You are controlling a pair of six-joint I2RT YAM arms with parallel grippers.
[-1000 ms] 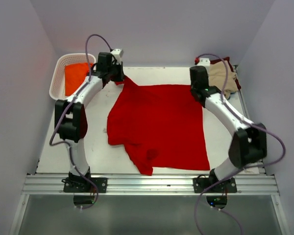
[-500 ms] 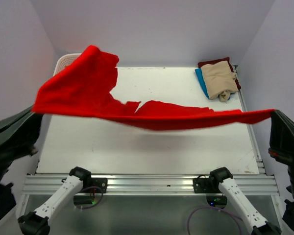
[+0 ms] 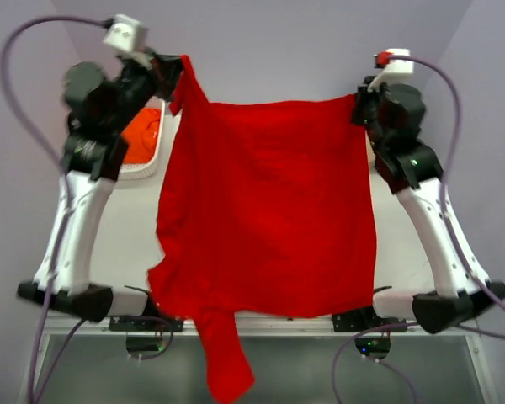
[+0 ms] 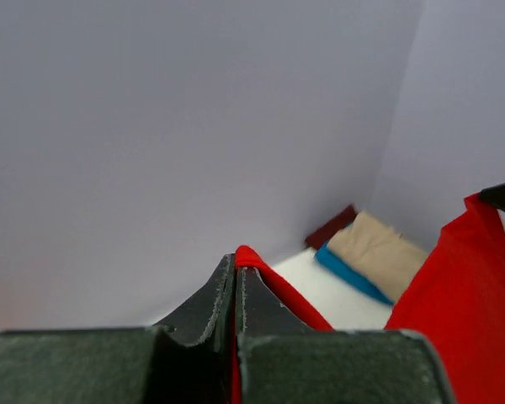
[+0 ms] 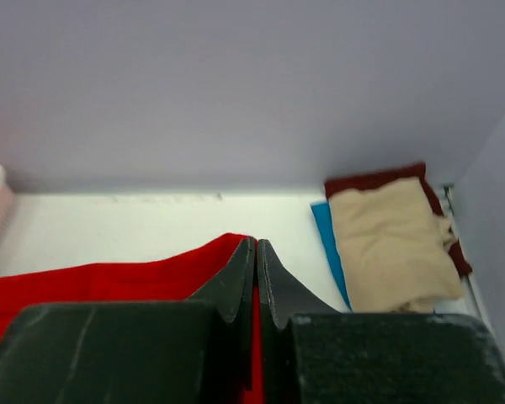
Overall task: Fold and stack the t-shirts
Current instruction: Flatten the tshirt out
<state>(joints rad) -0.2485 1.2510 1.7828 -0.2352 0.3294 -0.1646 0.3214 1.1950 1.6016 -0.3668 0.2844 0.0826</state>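
Note:
The bright red t-shirt point(image 3: 265, 210) hangs spread in the air between both raised arms, one sleeve dangling past the near table edge. My left gripper point(image 3: 175, 74) is shut on its top left corner; the red cloth point(image 4: 273, 286) shows between the jaws in the left wrist view. My right gripper point(image 3: 358, 103) is shut on the top right corner; the red cloth point(image 5: 135, 282) shows there too. A folded stack of beige point(image 5: 391, 244), blue point(image 5: 326, 240) and maroon point(image 5: 374, 179) shirts lies at the far right corner. The orange shirt point(image 3: 141, 135) lies in the basket.
The white slotted basket point(image 3: 143, 172) stands at the far left corner. The hanging shirt hides most of the white table point(image 3: 122, 244) in the top view. Grey walls close in the back and both sides.
Both arms have swung up and back with the red shirt. One second ago its top edge was held low over the table; now it hangs spread, held by its two top corners.

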